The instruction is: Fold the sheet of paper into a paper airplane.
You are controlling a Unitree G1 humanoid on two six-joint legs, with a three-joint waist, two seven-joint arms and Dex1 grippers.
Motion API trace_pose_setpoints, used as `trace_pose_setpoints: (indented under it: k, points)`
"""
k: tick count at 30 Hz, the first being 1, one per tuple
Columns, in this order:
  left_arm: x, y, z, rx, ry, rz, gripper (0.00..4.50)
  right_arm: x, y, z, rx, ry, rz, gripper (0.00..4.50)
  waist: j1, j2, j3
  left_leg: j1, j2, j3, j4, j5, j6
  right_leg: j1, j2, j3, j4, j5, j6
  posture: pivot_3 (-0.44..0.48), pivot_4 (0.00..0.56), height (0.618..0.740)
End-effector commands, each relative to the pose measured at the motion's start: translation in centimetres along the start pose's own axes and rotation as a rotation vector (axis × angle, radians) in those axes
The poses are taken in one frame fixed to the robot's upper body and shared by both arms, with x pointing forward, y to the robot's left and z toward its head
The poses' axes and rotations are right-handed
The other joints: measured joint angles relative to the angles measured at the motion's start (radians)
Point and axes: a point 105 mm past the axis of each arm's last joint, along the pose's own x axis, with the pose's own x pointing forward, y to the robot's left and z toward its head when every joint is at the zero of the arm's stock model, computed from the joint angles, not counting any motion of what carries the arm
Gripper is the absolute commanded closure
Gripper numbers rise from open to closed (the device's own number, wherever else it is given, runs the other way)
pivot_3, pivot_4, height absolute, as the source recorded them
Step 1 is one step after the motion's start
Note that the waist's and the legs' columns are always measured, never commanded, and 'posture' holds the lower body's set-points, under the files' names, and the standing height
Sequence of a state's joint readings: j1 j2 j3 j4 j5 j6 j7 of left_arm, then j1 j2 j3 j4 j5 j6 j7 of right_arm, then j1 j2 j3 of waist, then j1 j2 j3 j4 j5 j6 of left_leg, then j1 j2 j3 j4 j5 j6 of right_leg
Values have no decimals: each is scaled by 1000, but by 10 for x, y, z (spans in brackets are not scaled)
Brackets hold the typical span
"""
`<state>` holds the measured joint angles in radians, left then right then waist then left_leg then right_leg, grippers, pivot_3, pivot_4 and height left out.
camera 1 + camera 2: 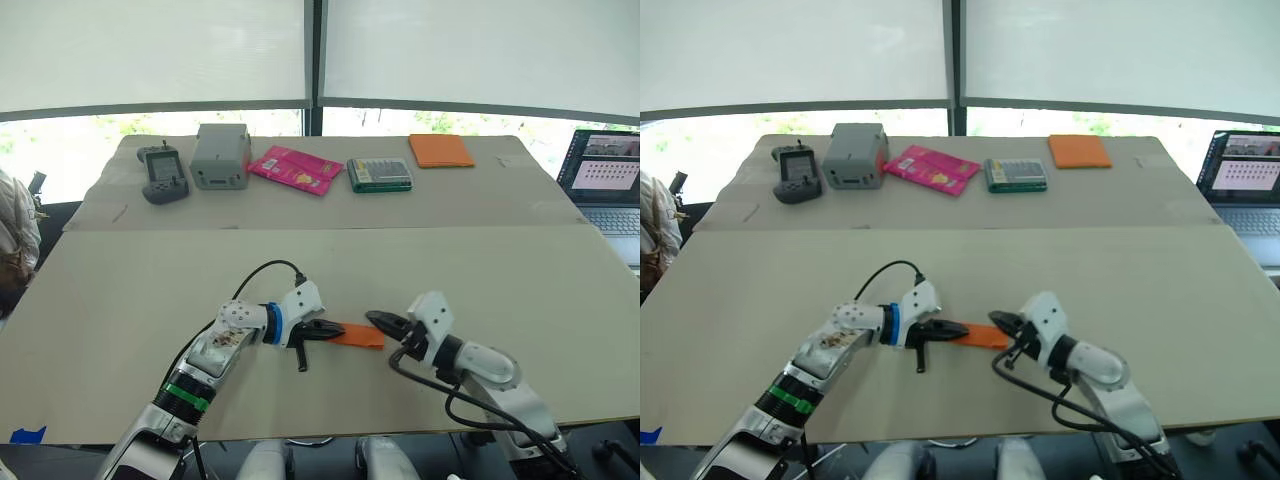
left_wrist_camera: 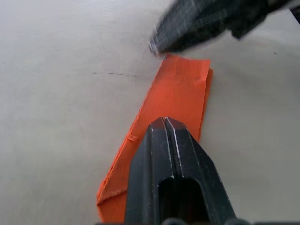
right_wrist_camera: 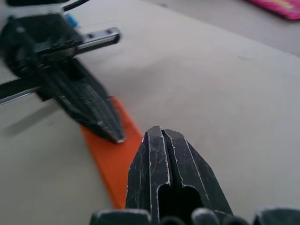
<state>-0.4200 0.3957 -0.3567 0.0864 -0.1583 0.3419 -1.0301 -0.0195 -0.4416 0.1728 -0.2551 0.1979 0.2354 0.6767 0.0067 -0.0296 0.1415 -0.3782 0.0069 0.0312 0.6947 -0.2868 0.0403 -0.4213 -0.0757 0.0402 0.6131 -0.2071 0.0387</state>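
Left eye view gives you the overall picture: the sheet of paper (image 1: 358, 335) lies flat on the worktop (image 1: 120, 290) between your two claws, already reduced to a small narrow orange strip, not a full square. Your left claw (image 1: 327, 329) rests on its near-left end with the fingers pressed together, tips bearing down on the paper and not clamped around it; the left wrist view shows the closed tips sitting on top of the strip, with layered edges and a small raised crease at the far corner. Your right claw (image 1: 378, 320) meets the other end, its fingers also drawn together, touching or just above the paper's edge; you cannot tell which from here. Judging by the layered outline, several folds are already in, and you look to be pressing a crease flat. What remains is hard to judge: the shape reads as a blunt strip more than a pointed wedge, and no wings are spread, so the final wing folds and opening-out probably lie ahead of you.
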Motion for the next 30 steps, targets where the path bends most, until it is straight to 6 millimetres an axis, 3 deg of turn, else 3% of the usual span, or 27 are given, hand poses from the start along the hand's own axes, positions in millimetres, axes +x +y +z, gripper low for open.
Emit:
trace_pose_setpoints:
  k: [1, 4, 10, 14, 19, 21, 23, 25, 27, 30]
  points:
    - [2, 0, -5, -1, 24, 15, 4500, -3, 2, -14, -6, 79, -4, 4490, 0, 0, 0, 0, 0, 0, 0, 0, 0, 0, 0, 0, 0, 0, 0, 0, 150, 740]
    - [3, 5, -4, 6, 11, 61, 4500, -5, 2, -33, -16, 159, -12, 4490, 0, 0, 0, 0, -1, 1, 1, 0, 0, 1, -1, 1, 0, 0, 0, 0, 150, 740]
    - [-7, 11, -15, -91, -7, 148, 4500, -9, 2, -49, 14, 225, -22, 4490, -1, 0, -1, 5, 0, 1, 0, 0, 0, 4, 0, 1, 0, 0, 0, 0, 150, 740]
    - [-36, 13, -37, -107, 55, 190, 4500, -7, 5, -50, 4, 228, -6, 4490, -9, -1, -4, 6, 2, 1, -1, 0, 0, 4, 1, 1, 0, 0, 0, 0, 150, 740]
    - [-56, 19, -48, -110, 87, 244, 4500, -8, 5, -52, -11, 244, 15, 4490, -11, 1, -5, 12, 4, 0, -2, 0, 0, 11, 1, -1, -1, -1, -1, 0, 150, 740]
    - [-73, 23, -57, -133, 108, 290, 4500, -10, 3, -49, -23, 245, 18, 4490, -11, 0, -5, 15, 4, 0, -2, 0, 0, 14, 1, -1, -2, -2, 0, 0, 150, 740]
    - [-91, 27, -59, -169, 89, 337, 4500, -12, 0, -42, -24, 218, 15, 4490, -15, 0, -5, 16, 4, 0, -3, 0, 0, 15, 0, -1, -2, -2, 0, 0, 150, 740]
    - [-96, 27, -56, -180, 61, 350, 4500, -11, -3, -34, -38, 182, 8, 4490, -19, 1, -5, 17, 5, 0, -4, -1, 0, 15, 1, -1, -2, -2, -1, 0, 150, 740]
    - [-103, 27, -51, -159, 45, 354, 4500, -7, -9, -12, -82, 105, -10, 4490, -19, 1, -5, 18, 5, 0, -6, -1, 0, 15, 1, -1, -1, -2, -1, 0, 150, 740]
    - [-116, 32, -39, -119, 10, 376, 4500, -5, -10, 41, -165, -49, 19, 4490, -21, 2, -3, 16, 5, 1, -6, -1, 0, 12, 0, -1, -1, -2, -2, 0, 150, 740]
